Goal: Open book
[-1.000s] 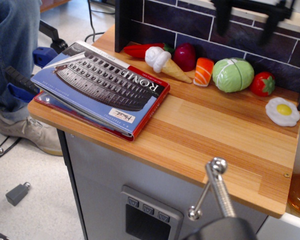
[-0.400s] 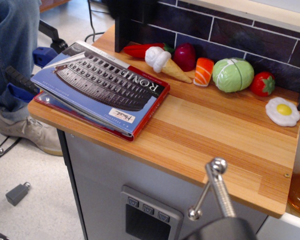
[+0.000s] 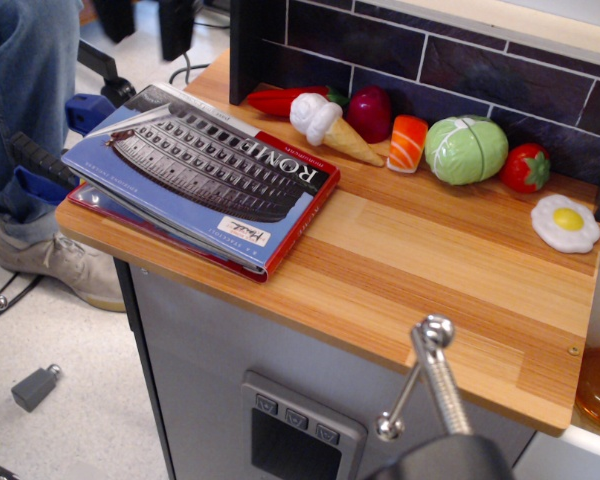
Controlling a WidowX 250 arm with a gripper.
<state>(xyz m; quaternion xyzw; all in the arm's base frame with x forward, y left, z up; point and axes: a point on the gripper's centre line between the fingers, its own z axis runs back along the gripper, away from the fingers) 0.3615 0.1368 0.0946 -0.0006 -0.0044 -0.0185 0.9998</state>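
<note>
The book (image 3: 200, 165) lies shut on the left end of the wooden counter (image 3: 440, 270). Its blue cover shows a grey Colosseum picture and the title "ROME", with red edges, and its left corner overhangs the counter. My gripper (image 3: 145, 20) shows only as two dark fingers (image 3: 176, 25) at the top left edge of the view. It hangs above and behind the book's far corner, not touching it. The fingers stand apart with nothing between them.
Toy foods line the dark tiled back wall: a red pepper (image 3: 278, 100), an ice cream cone (image 3: 325, 125), a salmon piece (image 3: 408, 143), a cabbage (image 3: 466, 149), a tomato (image 3: 526, 168) and a fried egg (image 3: 565, 223). A person's leg (image 3: 25, 110) stands at the left. A metal handle (image 3: 428, 385) juts out in front.
My gripper has moved from the top right of the view, above the cabbage, across to the top left above the book's far corner. The book has not moved.
</note>
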